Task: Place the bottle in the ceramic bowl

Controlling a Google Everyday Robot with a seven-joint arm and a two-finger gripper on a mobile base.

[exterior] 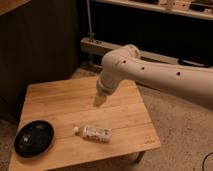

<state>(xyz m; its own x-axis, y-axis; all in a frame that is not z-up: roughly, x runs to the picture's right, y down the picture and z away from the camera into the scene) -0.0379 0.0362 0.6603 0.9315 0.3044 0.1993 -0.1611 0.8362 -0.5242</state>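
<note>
The bottle [94, 132], small and clear with a white cap pointing left, lies on its side near the front of the wooden table [55, 97]. The ceramic bowl [34, 137], black and shallow, sits at the table's front left corner, a hand's width left of the bottle. My gripper [99, 100] hangs at the end of the white arm, above the table's middle and just behind the bottle. It is open, holds nothing and touches neither object.
The low table stands on speckled floor, with its right edge [150, 125] below my arm. A dark cabinet wall [40, 45] rises behind it, and a metal shelf base [95, 47] sits at the back.
</note>
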